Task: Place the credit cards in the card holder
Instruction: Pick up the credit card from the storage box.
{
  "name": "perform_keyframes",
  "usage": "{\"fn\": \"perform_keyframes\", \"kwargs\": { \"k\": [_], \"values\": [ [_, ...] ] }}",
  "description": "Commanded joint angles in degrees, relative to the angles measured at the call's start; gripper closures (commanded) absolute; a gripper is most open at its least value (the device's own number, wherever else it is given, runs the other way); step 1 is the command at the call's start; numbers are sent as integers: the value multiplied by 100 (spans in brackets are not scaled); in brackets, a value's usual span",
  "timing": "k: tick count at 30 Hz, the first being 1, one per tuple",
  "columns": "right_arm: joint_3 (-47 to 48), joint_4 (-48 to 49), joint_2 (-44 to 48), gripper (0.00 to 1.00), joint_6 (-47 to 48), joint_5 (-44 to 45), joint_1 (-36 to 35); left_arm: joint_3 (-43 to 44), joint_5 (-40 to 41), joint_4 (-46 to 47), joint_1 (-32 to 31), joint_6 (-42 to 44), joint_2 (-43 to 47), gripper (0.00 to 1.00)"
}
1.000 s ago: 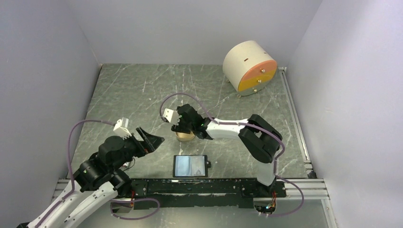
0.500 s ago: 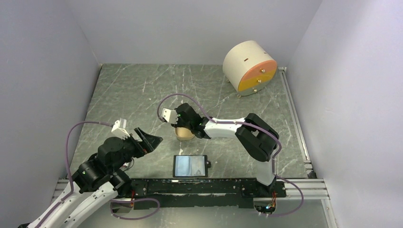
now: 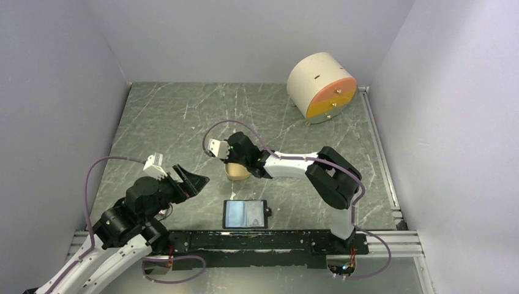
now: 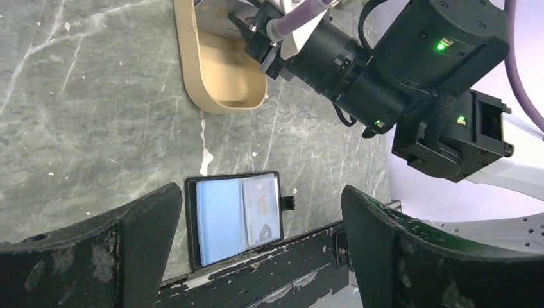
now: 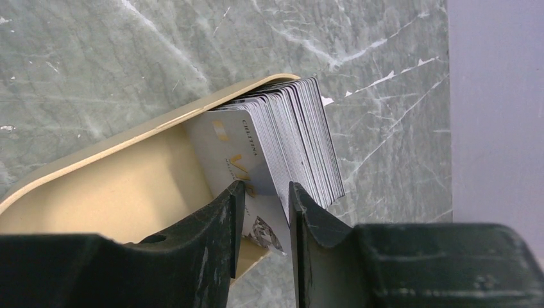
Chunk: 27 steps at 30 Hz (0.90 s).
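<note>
The credit cards (image 5: 289, 141) stand on edge as one tight stack at one end of a tan oval tray (image 5: 115, 192), near the middle of the marble table (image 3: 171, 116); the individual cards sit too close together to count. The right gripper (image 5: 266, 189) is down at this stack, its jaws narrowed to a slim gap around the front few cards. Whether the fingers (image 5: 234, 205) actually press on them cannot be told. The left gripper (image 3: 191, 179) hangs above the table on the left with its jaws spread wide, holding and touching nothing. One card holder (image 4: 234, 218) lies unfolded and flat by the near edge, apart from the tray, its glossy pockets facing up. One round beige drum (image 3: 321, 86) with an orange face stands at the far right corner.
</note>
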<state>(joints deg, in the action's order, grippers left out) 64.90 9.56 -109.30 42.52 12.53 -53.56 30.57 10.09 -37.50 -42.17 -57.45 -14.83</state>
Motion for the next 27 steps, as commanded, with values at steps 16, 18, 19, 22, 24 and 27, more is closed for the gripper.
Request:
{"fn": "perform_keyframes", "kwargs": {
  "k": [16, 18, 19, 22, 24, 27],
  "values": [
    [-96, -279, 485, 86, 41, -608, 77, 62, 65, 13, -26, 29, -46, 1],
    [-118, -317, 541, 86, 1, -785, 103, 47, 48, 27, -26, 20, -66, 1],
    [-114, -335, 555, 86, -25, -828, 119, 50, 32, 31, -23, 19, -78, 1],
    [-83, -365, 543, 86, -34, -799, 142, 61, 12, 19, -22, 15, -111, 1],
    [-84, -323, 558, 85, -25, -788, 152, 63, 2, 14, -20, 19, -116, 1],
    [-18, -362, 578, 85, -18, -804, 185, 51, -7, 29, -25, 15, -108, 1]
  ]
}}
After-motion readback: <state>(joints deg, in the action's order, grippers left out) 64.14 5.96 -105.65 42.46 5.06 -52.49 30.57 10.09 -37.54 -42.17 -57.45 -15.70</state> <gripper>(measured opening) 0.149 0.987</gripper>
